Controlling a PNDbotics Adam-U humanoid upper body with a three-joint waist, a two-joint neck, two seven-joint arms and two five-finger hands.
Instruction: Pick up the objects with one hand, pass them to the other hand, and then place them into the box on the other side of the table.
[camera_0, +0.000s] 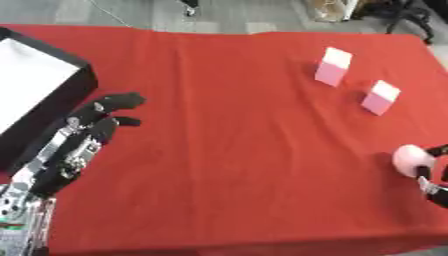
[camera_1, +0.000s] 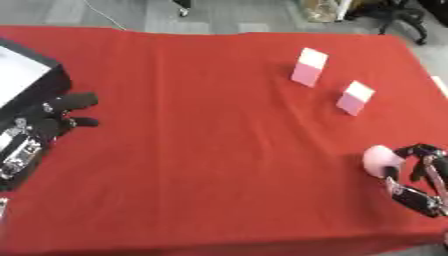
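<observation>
My right hand (camera_1: 418, 176) is at the table's right edge, fingers curled round a pale pink round object (camera_1: 380, 160). Two pink boxes stand on the red cloth: one at the far right (camera_0: 333, 66), another nearer (camera_0: 381, 97). My left hand (camera_0: 101, 118) hovers open over the left side of the table, fingers relaxed, beside a black box with a white inside (camera_0: 26, 80).
The red tablecloth (camera_0: 236, 150) covers the whole table. Its front edge runs along the bottom of the views. Grey floor and chair legs show beyond the far edge.
</observation>
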